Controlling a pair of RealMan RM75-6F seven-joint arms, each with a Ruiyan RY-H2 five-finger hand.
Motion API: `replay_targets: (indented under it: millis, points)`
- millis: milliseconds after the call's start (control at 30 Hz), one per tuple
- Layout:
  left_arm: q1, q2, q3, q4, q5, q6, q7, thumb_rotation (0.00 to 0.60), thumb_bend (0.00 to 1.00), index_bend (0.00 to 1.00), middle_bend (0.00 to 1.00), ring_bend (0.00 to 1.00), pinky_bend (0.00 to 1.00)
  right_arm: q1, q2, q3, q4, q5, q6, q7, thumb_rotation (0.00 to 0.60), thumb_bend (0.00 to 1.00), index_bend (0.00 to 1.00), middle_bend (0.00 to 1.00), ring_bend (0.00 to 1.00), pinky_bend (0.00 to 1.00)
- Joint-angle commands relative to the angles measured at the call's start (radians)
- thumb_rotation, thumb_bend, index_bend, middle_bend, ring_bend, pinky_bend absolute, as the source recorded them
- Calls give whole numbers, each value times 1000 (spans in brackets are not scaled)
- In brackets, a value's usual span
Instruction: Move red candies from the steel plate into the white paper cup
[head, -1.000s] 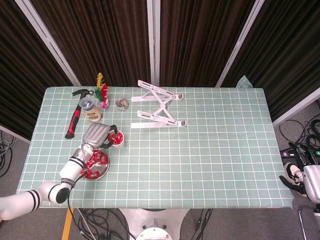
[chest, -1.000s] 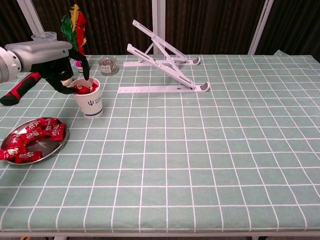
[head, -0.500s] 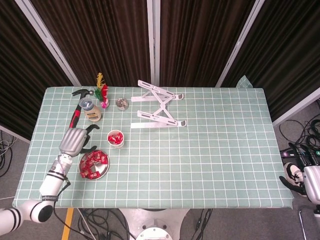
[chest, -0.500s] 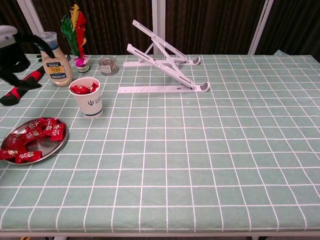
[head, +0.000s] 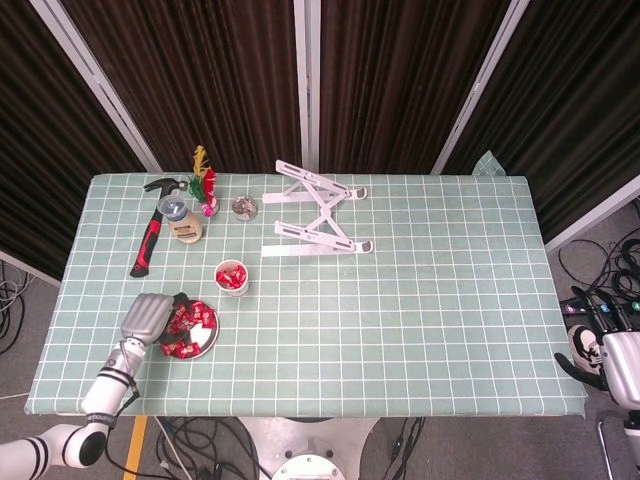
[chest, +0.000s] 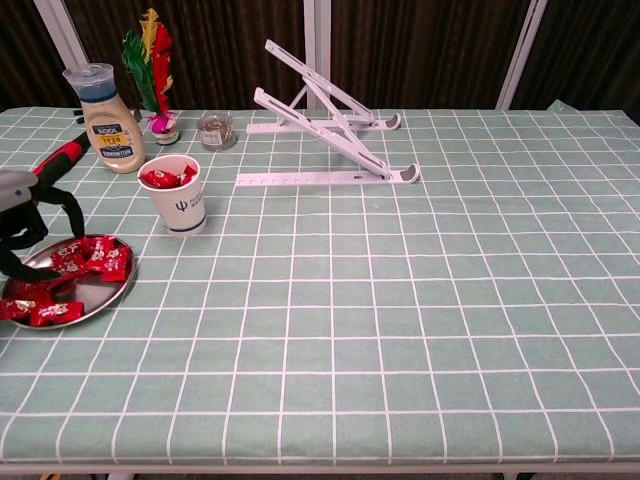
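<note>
On the table, taking the paper cup as landmark: the steel plate lies nearer the front edge and to its left, holding candies, with more candies in the cup itself. The left hand reaches over the plate's left side. Behind the cup to the left stand a bottle and a hammer; the folding stand lies behind and to its right.

Small dark logo on the white paper cup; bottle label print, both unreadable
</note>
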Motion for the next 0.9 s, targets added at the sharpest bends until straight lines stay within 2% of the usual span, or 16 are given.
replay_targets:
  millis: [33,267,633,800,900]
  points:
    - [3,-29,-4,32,-19,-1,30,600,201,484,1000,1000,1000,-4,2,-1,-1,3,2,-2,600,101,83,272,100,404]
    - [12,-53,-16,49,-61,-13,70,600,196,486,1000,1000,1000,-5,4,-1,-10,0,5,-10,600,101,83,272,100,405]
    - [6,-70,-27,60,-60,-36,80,600,201,534,1000,1000,1000,-4,8,-1,-23,0,3,-24,600,101,83,272,100,406]
    - [6,-71,-29,71,-59,-40,84,600,274,579,1000,1000,1000,-2,10,0,-27,1,0,-27,600,101,83,272,100,407]
    - [14,-66,-33,64,-33,-18,55,600,338,641,1000,1000,1000,-2,10,0,-28,-1,0,-28,600,101,83,272,100,407]
